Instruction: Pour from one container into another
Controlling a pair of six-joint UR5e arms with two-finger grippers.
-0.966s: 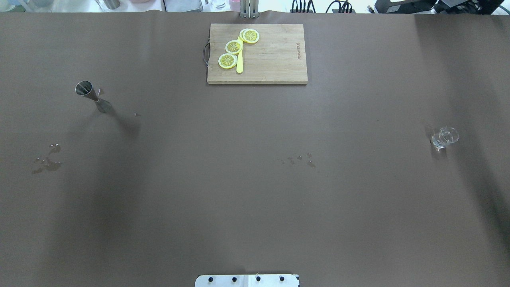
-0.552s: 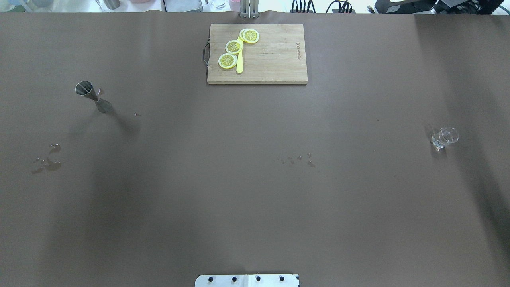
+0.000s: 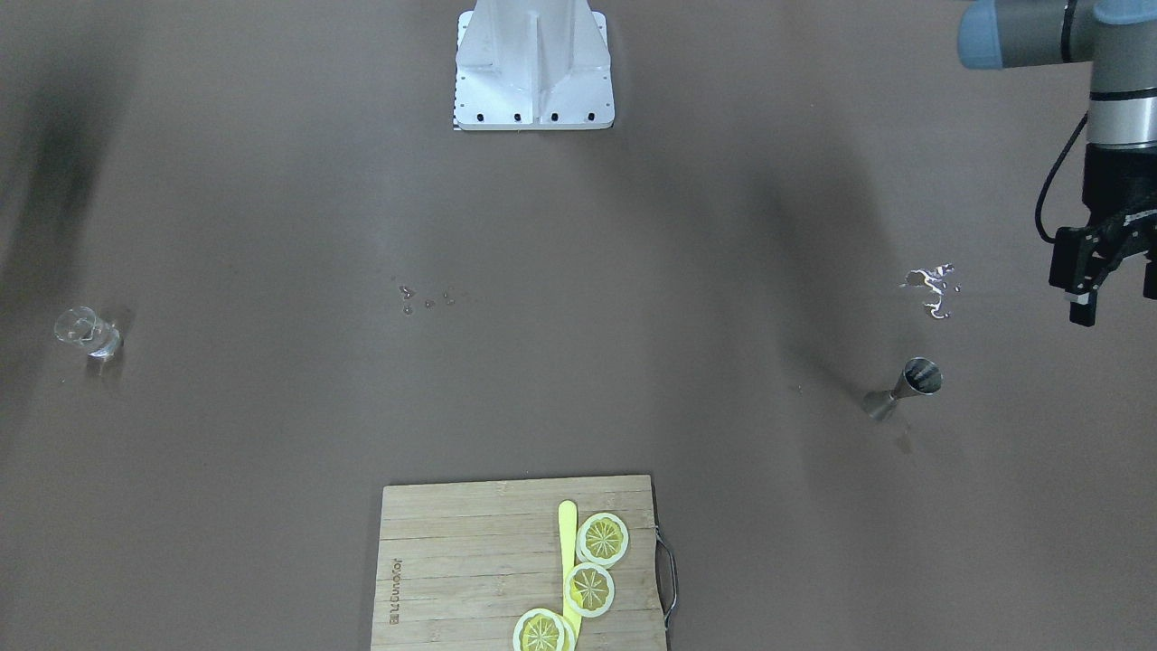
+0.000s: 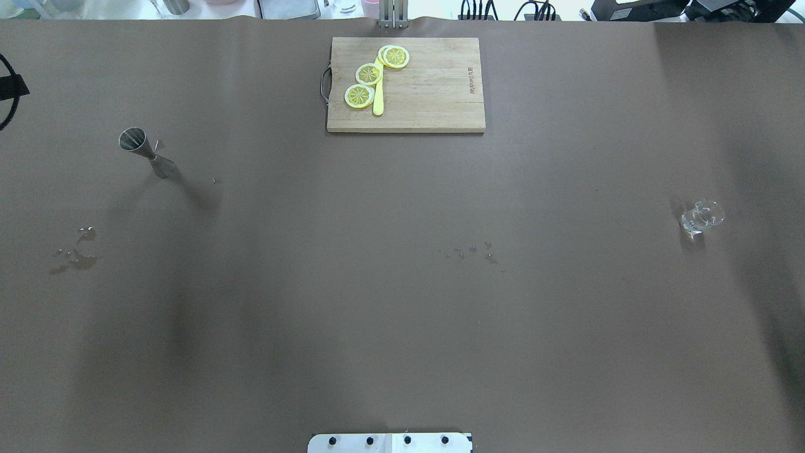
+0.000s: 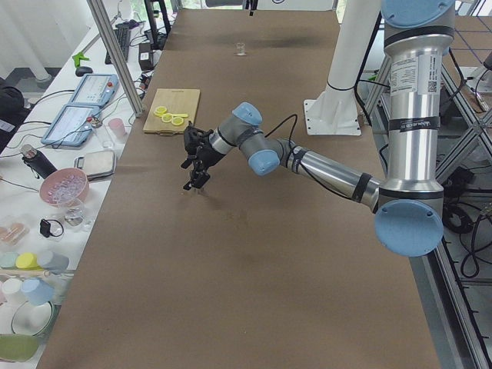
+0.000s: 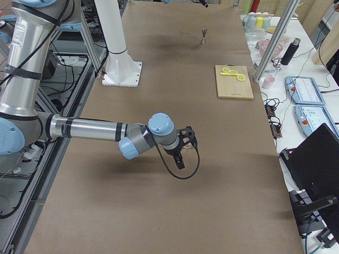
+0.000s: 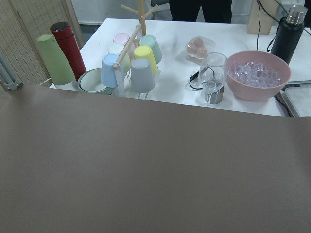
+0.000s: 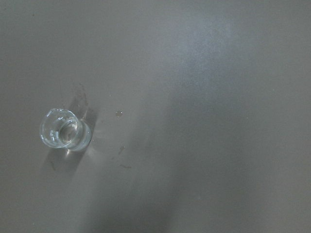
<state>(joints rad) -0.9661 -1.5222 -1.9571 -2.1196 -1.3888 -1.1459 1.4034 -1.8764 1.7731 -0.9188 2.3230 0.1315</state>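
In the front-facing view, my left gripper (image 3: 1118, 303) hangs at the edge of the picture above the brown table (image 3: 633, 380). Its fingers are spread and nothing is between them. The small double-cone steel jigger (image 3: 908, 384) stands upright near it, but apart from it. A shiny wet patch (image 3: 931, 289) lies on the table between them. The small clear glass (image 3: 86, 330) stands far away at the other end.

In the overhead view, both containers are well apart, each alone on the table. A wooden cutting board (image 4: 434, 88) with yellow lemon slices (image 4: 369, 74) lies at the far edge. Neither gripper is clearly visible here.

From the left end of the table, my near arm reaches toward the jigger's place. I do not judge the grip from here.

From the right end, my right gripper (image 6: 183, 147) hovers low over bare table. I cannot tell if it is spread or pressed together.

My left wrist camera shows only the table edge and a side table with cups, not the jigger.

My right wrist camera looks down on the glass, which is upright and untouched.

In my judgement the task is at its very beginning. No container is grasped and no pouring is done. Picking up, bringing together and tilting are all left.
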